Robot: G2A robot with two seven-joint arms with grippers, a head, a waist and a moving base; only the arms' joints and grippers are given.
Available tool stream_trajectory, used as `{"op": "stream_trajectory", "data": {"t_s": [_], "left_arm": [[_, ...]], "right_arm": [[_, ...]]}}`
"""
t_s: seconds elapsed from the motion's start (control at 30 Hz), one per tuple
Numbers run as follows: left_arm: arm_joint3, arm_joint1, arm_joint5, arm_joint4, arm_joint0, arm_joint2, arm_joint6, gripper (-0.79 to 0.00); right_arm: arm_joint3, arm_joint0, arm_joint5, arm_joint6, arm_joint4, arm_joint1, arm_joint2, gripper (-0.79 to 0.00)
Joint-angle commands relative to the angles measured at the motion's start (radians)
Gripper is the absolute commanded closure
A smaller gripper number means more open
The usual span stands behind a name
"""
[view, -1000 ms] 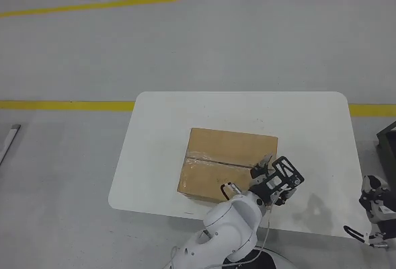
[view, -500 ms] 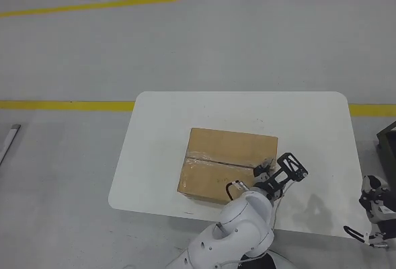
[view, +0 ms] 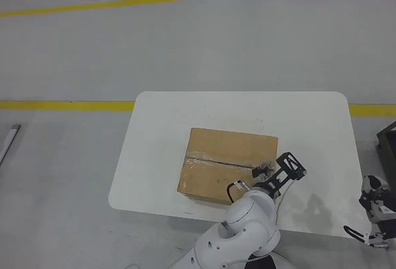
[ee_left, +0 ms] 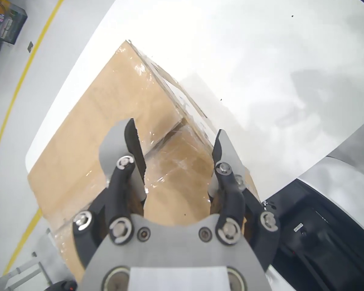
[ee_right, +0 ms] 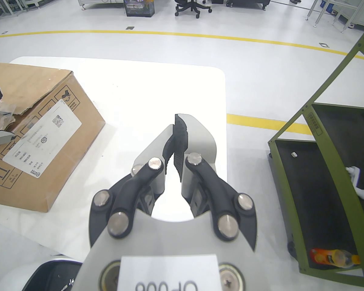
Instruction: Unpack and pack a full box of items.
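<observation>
Box [view: 228,165]: brown cardboard, lying flat on the table a little toward the robot's side of the middle. The flaps are closed.
Tape [view: 214,161]: a clear strip along the seam across the top of the Box.
Label [ee_right: 42,143]: white, stuck on the side wall that faces the right arm, with printed handling marks beside it.
Left claw [ee_left: 175,128]: spread wide over the top of the Box, at the end of the taped seam nearest the right arm. One finger [ee_left: 115,143] is by the seam and the other [ee_left: 227,152] at the edge of the Box. The tips look to be just above the cardboard, though contact cannot be made out.
Right claw [ee_right: 179,125]: fingers pressed together with nothing between them. It is well apart from the Box, out by the table's right end, between the table and the cart.
Table [view: 184,121]: white, with rounded corners.
Cart [ee_right: 321,152]: green, standing on the floor to the right of the table. On its lower shelf lie an orange bottle [ee_right: 333,257], on its side, and a small white part [ee_right: 356,180].
Floor: grey. A yellow line [view: 56,105] runs behind the table, and a pale stick [view: 3,149] lies well off to the left.
</observation>
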Motion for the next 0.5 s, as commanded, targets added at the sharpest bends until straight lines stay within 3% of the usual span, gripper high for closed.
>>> {"op": "stream_trajectory", "data": {"t_s": [0.0, 0.33, 0.47], "left_arm": [[-0.001, -0.003, 0.0, 0.007, 0.002, -0.003, -0.005, -0.376], [-0.012, -0.015, -0.008, 0.042, 0.026, -0.026, -0.014, -0.256], [-0.027, -0.019, -0.013, 0.061, 0.035, -0.035, -0.019, -0.252]], "right_arm": [[0.0, 0.0, 0.0, 0.0, 0.0, 0.0, 0.0, 0.0], [0.0, 0.0, 0.0, 0.0, 0.0, 0.0, 0.0, 0.0], [0.0, 0.0, 0.0, 0.0, 0.0, 0.0, 0.0, 0.0]]}}
